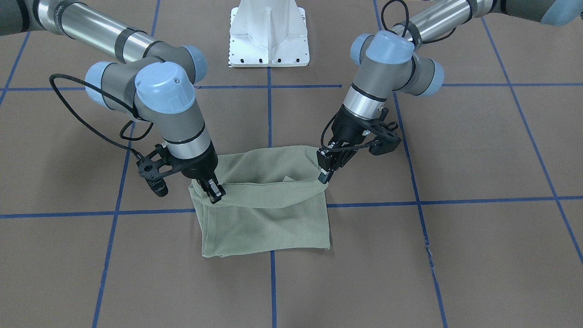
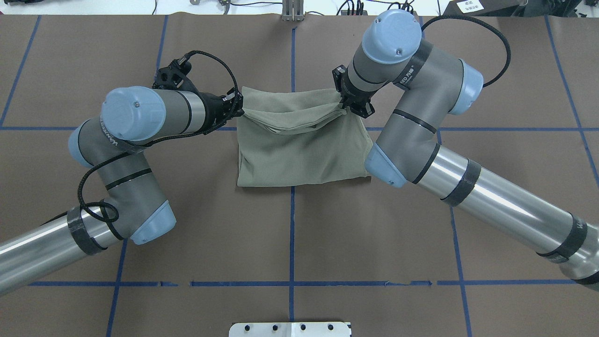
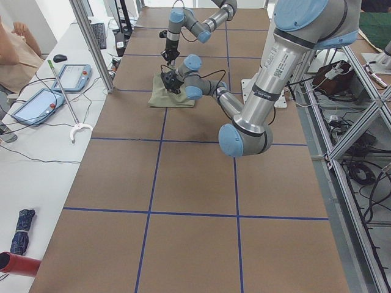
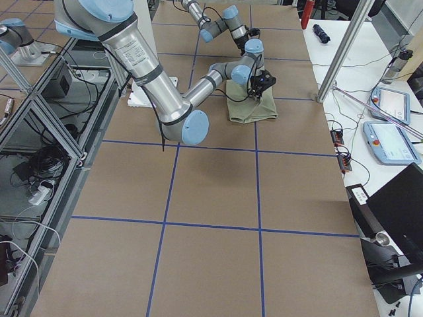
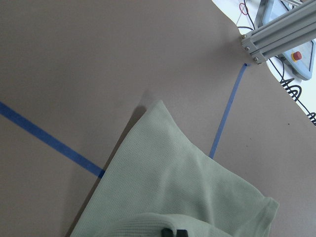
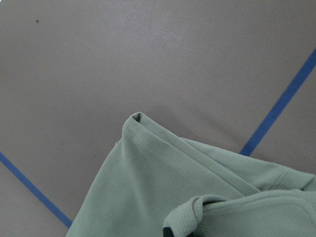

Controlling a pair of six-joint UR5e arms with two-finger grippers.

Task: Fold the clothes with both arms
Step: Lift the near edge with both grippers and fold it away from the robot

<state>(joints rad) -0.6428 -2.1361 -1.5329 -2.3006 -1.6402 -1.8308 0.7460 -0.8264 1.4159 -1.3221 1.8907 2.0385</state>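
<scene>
**Item 1.** Green shirt (image 1: 268,218): folded to a rough rectangle, centre of the front-facing view. It lies on the brown table (image 1: 455,255), astride a vertical blue tape line (image 1: 272,282). The top layer is raised at two corners and sags between them; the lower layers lie flat.

**Item 2.** Left gripper (image 1: 324,175): right of centre in that view, tilted inward. Its fingers are clamped tight on the shirt's lifted right-hand corner.

**Item 3.** Right gripper (image 1: 215,193): left of centre. Its fingers are pinched closed on the opposite lifted corner.

**Item 4.** White pedestal base (image 1: 268,41): top centre, well apart from the shirt.
</scene>
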